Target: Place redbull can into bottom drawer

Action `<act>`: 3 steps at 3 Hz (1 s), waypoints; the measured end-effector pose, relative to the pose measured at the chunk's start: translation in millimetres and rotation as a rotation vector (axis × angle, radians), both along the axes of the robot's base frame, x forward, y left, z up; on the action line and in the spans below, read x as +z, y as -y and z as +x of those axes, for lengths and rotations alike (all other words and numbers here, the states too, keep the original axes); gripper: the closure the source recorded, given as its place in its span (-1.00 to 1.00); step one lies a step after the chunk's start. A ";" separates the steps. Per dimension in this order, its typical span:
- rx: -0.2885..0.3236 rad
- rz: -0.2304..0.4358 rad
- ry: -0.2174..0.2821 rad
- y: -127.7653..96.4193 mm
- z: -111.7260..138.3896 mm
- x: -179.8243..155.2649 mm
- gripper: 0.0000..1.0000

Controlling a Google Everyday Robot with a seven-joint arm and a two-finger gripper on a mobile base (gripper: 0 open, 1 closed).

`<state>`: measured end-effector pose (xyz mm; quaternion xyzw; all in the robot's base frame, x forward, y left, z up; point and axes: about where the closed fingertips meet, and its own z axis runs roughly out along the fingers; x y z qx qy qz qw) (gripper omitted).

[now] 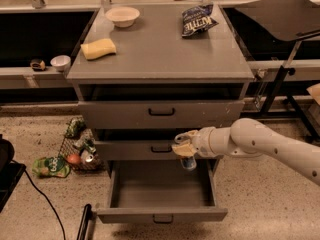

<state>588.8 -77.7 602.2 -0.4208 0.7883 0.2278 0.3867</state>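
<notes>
One yellow sponge (98,48), one bowl (122,16) and one chip bag (198,20) lie on the cabinet top (160,59). Of three drawers, only the bottom drawer (160,215) stands open. Above its right part the gripper (184,147) pinches the redbull can (188,163), mostly hidden by it.

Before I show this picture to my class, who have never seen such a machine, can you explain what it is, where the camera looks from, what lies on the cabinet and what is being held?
The white tube coming in from the right is a robot arm. At its tip is the gripper, a two-finger clamp. One camera looks down at the front of a grey cabinet; where it is mounted is not known. On the cabinet top lie a white bowl, a yellow sponge and a dark blue chip bag. The gripper is shut on the redbull can, holding it above the open bottom drawer.
</notes>
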 end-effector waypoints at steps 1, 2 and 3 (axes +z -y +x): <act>-0.003 -0.015 -0.021 -2.9 2.5 -18.1 1.00; -0.024 -0.010 -0.030 -4.0 4.4 -61.9 1.00; -0.053 0.034 -0.047 -4.5 6.6 -109.8 1.00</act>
